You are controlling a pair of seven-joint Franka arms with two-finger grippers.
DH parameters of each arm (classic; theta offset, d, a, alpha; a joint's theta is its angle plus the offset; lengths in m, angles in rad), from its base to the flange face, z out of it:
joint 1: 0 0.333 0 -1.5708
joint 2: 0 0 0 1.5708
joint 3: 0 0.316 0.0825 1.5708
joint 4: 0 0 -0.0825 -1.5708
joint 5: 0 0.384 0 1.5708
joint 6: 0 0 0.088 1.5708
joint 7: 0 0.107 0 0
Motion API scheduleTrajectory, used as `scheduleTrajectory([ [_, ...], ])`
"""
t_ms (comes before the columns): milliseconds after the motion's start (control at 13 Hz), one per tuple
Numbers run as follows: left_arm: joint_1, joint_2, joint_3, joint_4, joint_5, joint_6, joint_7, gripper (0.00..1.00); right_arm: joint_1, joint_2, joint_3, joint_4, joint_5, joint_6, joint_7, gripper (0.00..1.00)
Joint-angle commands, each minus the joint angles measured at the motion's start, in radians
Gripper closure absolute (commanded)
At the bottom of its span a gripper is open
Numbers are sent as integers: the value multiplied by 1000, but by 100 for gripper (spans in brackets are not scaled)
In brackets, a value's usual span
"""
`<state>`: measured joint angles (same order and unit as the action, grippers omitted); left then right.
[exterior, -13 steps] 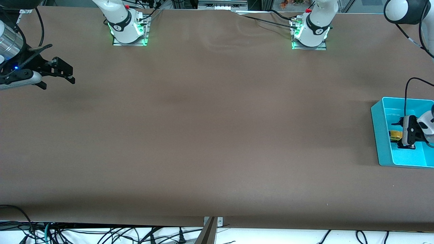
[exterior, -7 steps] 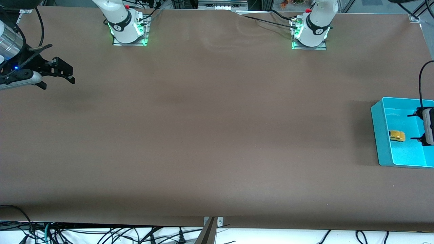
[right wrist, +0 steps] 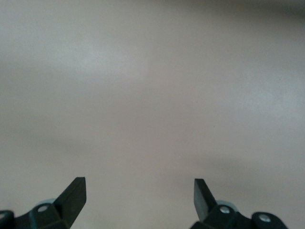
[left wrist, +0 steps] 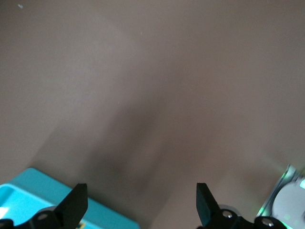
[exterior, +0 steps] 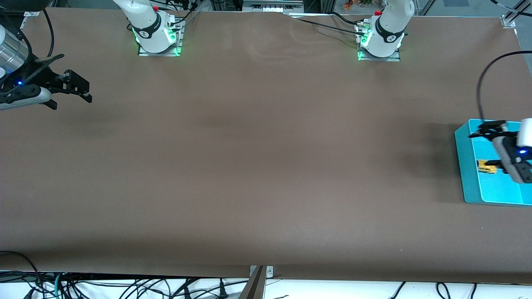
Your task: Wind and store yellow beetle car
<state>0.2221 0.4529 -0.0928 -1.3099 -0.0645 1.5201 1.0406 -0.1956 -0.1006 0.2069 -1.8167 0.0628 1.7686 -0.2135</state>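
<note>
The yellow beetle car lies on the floor of the teal bin, close to the bin wall that faces the table's middle. One finger of my left gripper partly covers it in the front view. My left gripper hangs open and empty above that side of the bin, tilted, clear of the car. In the left wrist view its fingers stand wide apart over the bin's corner and the brown table. My right gripper waits open and empty above the table at the right arm's end; it also shows in the right wrist view.
The brown table cover stretches bare between the two arms. The two arm bases stand along the table edge farthest from the front camera. The teal bin sits at the left arm's end of the table.
One second ago my left gripper was down in the bin at the car. It then let go and rose, leaving the car in the bin, and now hangs higher over the bin's inner wall.
</note>
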Motion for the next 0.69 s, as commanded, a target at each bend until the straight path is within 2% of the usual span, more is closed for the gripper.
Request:
scheduleTrajectory([
  [0, -116, -74, 12, -32, -20, -4, -335, 0, -5, 1, 0, 17, 0, -21, -7, 0],
  [230, -202, -117, 13, -35, -9, -4, -702, 0, -5, 1, 2, 17, 0, -21, -7, 0],
  [613, -248, -177, 25, -52, -6, -4, -948, 0, -5, 1, 2, 17, 0, -21, -7, 0],
])
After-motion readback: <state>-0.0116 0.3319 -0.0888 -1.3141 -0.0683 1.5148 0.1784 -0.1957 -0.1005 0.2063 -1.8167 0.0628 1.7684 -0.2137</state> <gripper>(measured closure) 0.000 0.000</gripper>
